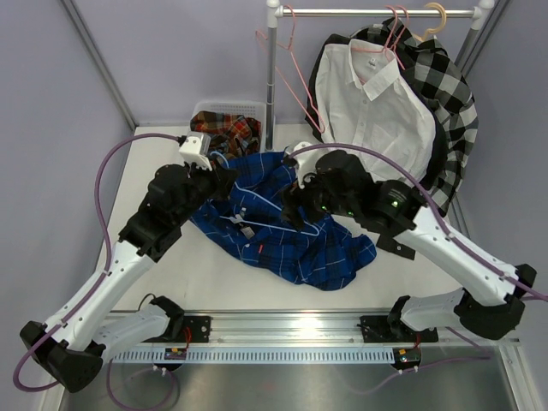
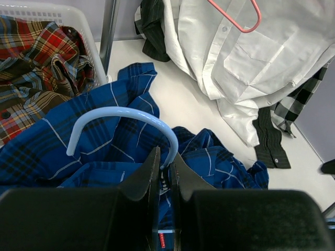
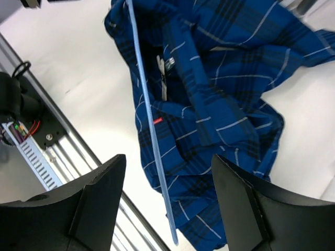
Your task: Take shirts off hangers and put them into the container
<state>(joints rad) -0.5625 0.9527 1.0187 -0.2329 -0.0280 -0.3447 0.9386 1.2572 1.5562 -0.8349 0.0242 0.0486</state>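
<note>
The royal blue shirt (image 1: pixel 291 244) lies crumpled mid-table with a light blue hanger (image 1: pixel 257 190) held above it. My left gripper (image 2: pixel 163 157) is shut on that hanger's curved hook (image 2: pixel 120 112). My right gripper (image 3: pixel 168 159) hovers open over the blue shirt (image 3: pixel 225 78), and the hanger's straight arm (image 3: pixel 149 120) runs below the gap, not gripped. The white container (image 1: pixel 224 107) at the back left holds the red plaid shirt (image 1: pixel 227 133). On the rail, a pink hanger carries a white shirt (image 1: pixel 377 107), and a tan one a black-and-white checked shirt (image 1: pixel 449 81).
An empty pink hanger (image 1: pixel 291 77) dangles from the rail (image 1: pixel 368 13) beside its upright pole (image 1: pixel 271 77). The hanging shirts' tails (image 2: pixel 261 141) reach the table right of the blue shirt. The arms' metal base rail (image 3: pixel 52 151) runs along the near edge.
</note>
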